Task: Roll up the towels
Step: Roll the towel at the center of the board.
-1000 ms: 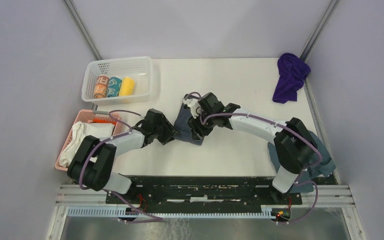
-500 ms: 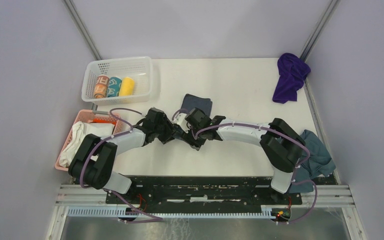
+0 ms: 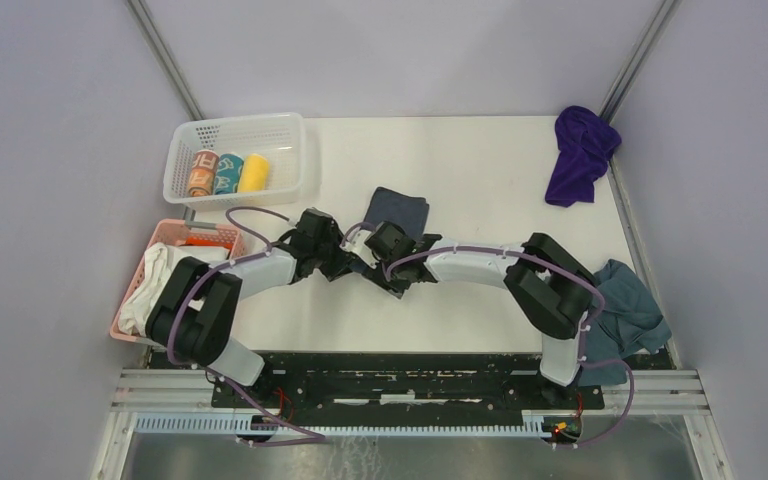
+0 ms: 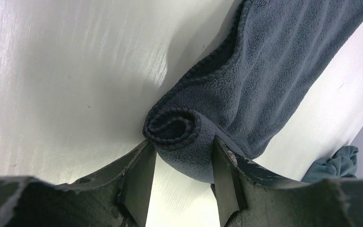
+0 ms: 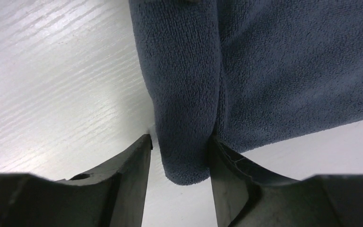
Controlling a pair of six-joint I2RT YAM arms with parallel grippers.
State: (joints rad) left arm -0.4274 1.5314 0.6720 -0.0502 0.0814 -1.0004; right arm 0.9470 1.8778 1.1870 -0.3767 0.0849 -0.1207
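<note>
- Top external: the dark slate-grey cloth towel point(image 3: 397, 208) lies mid-worktop point(image 3: 480, 170). Its 6 o'clock end is rolled between the left gripper point(image 3: 348, 262) and right gripper point(image 3: 372, 268). The deep purple cloth towel point(image 3: 580, 150) is crumpled at the 2 o'clock corner, untouched.
- Left wrist: the left gripper is half-spread, both fingers pressed against the roll's spiral end. The unrolled tail runs off toward 1 o'clock.
- Right wrist: the right gripper is half-spread astride the roll's other end. One finger touches and a sliver of gap shows at the other, so a firm hold is unconfirmed.
- Assessment: light, soft, limp pile, likely to slacken if released. Best held at both roll ends, squeezed lightly.
</note>
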